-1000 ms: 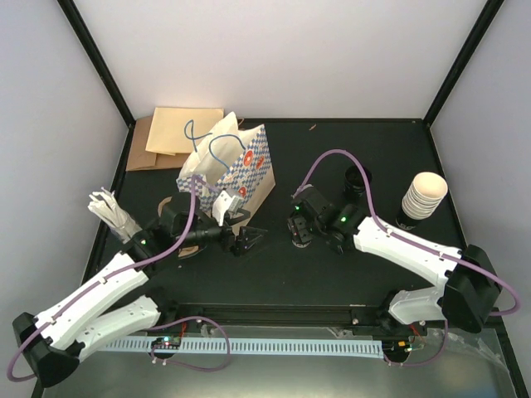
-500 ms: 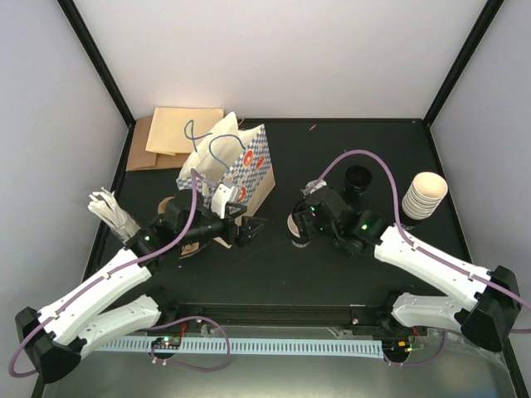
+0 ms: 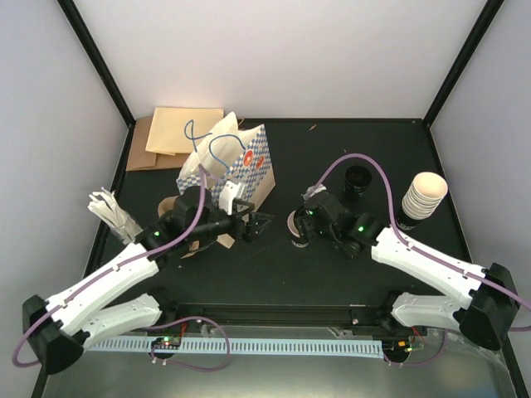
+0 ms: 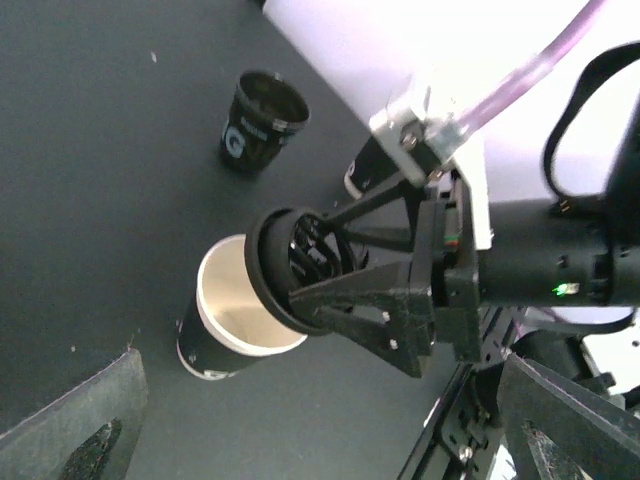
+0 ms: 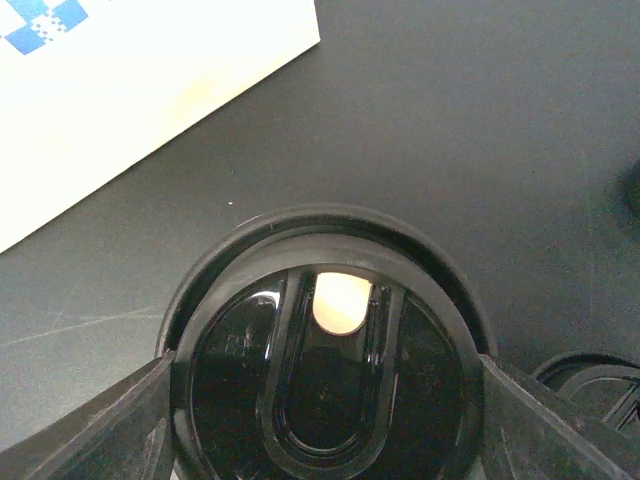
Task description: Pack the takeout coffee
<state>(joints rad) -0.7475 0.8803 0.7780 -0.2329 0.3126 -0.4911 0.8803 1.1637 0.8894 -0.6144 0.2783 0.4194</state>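
The right gripper (image 5: 325, 372) is clamped on the black lid (image 4: 268, 262), one finger on each side of its rim. The left gripper (image 3: 257, 225) holds nothing, and its jaws are spread wide. It hovers just left of the cup (image 4: 238, 318) and points at it.

The cup stands upright on the table (image 3: 348, 274), about mid-table and between the two grippers. Its mouth is open and cream inside. The lid hangs tilted over the cup's rim on the right arm's side and is not seated. Whether it touches the rim cannot be told. In the right wrist view a cream patch shows through the lid's sip hole.

Just behind the left gripper stands the blue-checked bag (image 3: 245, 166), its top open and its blue handles up. A bundle of white pieces (image 3: 112, 211) lies at the left edge of the table. Behind and to the right of the cup stands a black cup (image 4: 262, 115), upright and apart from it. Further right, near the table's right edge, is the stack of cream cups (image 3: 423, 195). Flat brown papers (image 3: 178, 133) lie at the far left corner, behind the bag.
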